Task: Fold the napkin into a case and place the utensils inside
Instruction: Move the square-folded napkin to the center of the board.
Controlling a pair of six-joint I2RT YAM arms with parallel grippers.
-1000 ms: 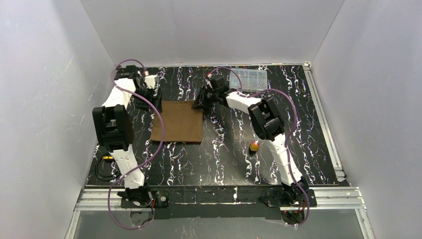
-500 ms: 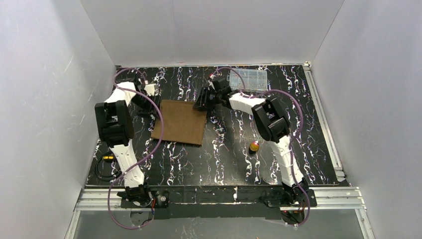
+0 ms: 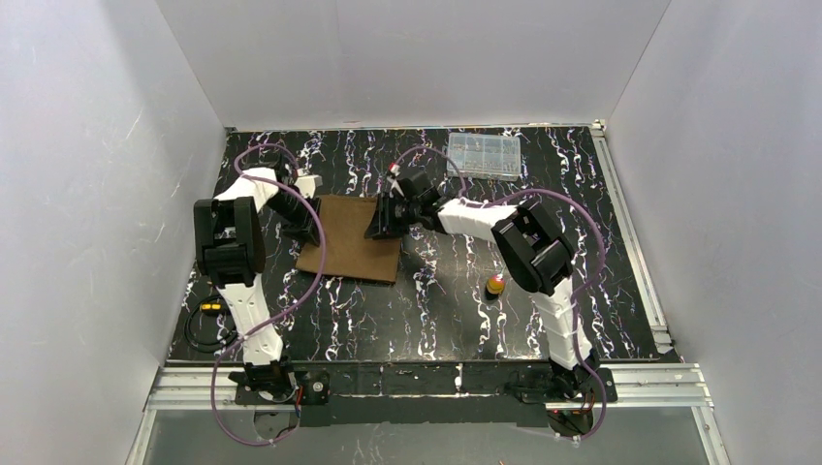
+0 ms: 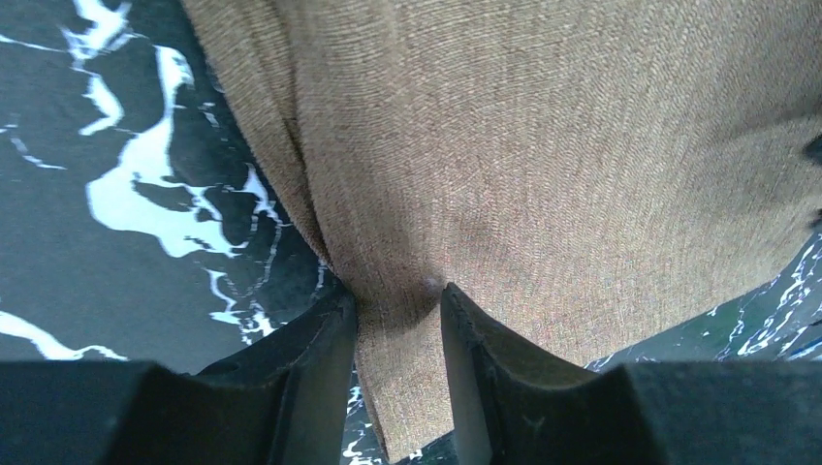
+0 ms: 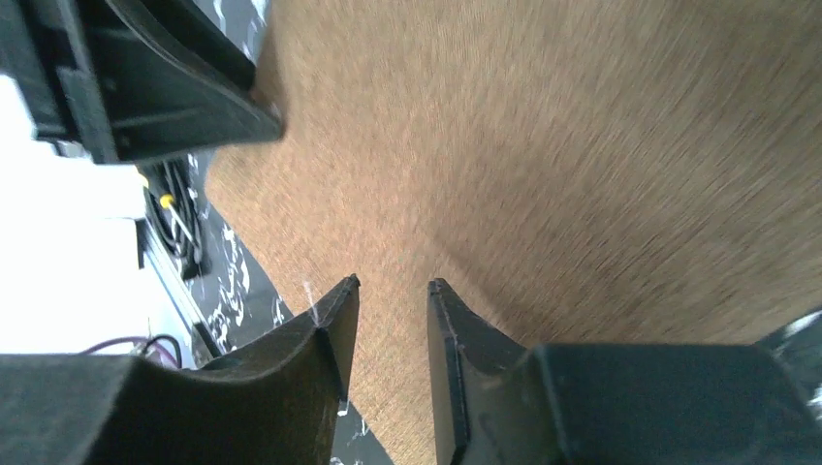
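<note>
plain brown napkin (image 3: 351, 250) on the black marbled table (image 3: 436, 320), left of centre. roughly four-sided and a little skewed, near edge flat on the table, no print or trim. close up, a coarse even weave in tan-brown.

left edge, partway down, in the left gripper (image 3: 304, 223): jaws nearly closed, the narrow gap packed with cloth, fingers (image 4: 325, 358) pressing a gathered tuck from both sides. sharp crease running up and left from that pinch; rest of the cloth smooth.

right side, partway down, at the right gripper (image 3: 380, 225): jaws narrowly parted, cloth running in between the fingertips (image 5: 334, 329). blurred in the wrist view, so probably gripped, not surely. black finger of the left gripper visible in that same view, across the cloth at the other side.

well to the right of the napkin and nearer, a small utensil (image 3: 495, 284) with a gold-orange head, apart from the cloth. clear plastic box (image 3: 484, 155) at the far edge of the table, right of centre, well away from the napkin.
</note>
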